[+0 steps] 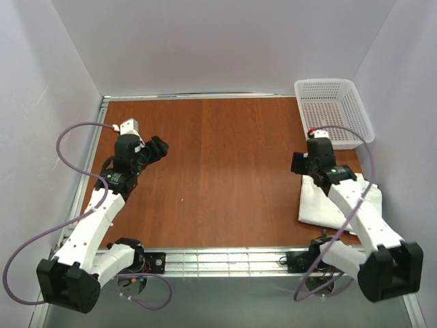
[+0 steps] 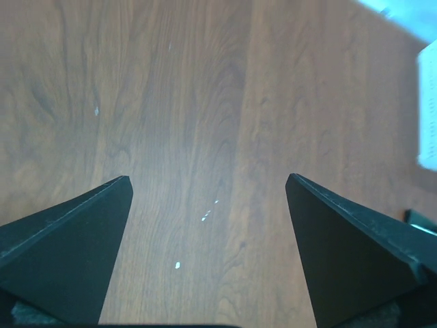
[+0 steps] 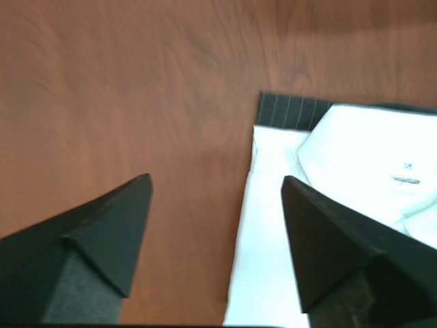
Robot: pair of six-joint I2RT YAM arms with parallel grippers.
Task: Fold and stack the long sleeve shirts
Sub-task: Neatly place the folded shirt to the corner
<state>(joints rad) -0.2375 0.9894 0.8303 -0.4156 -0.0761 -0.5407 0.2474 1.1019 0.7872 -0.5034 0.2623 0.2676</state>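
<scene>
left tool [image 2: 208, 178], right tool [image 3: 216, 178] — both agape, seemingly touching nothing.

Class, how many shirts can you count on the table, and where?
2. The white shirt lies folded at the near right of the table; the dark striped shirt peeks out from beneath it. Others may be hidden underneath.

Inspected from the near side. The surface [image 1: 225, 171] is reddish-brown wood grain, smooth, with a low sheen and a few pale specks. The white shirt [image 3: 273, 225] is matt woven cloth, softly creased. The charcoal shirt [image 3: 287, 111] is matt cloth with fine pale stripes. The basket [image 1: 334, 102] is white moulded plastic mesh, faintly glossy. The left claw [image 2: 208, 178] and right claw [image 3: 216, 178] have smooth matt black fingers, plastic by the look. The rail [image 1: 218, 258] is bare silvery metal
</scene>
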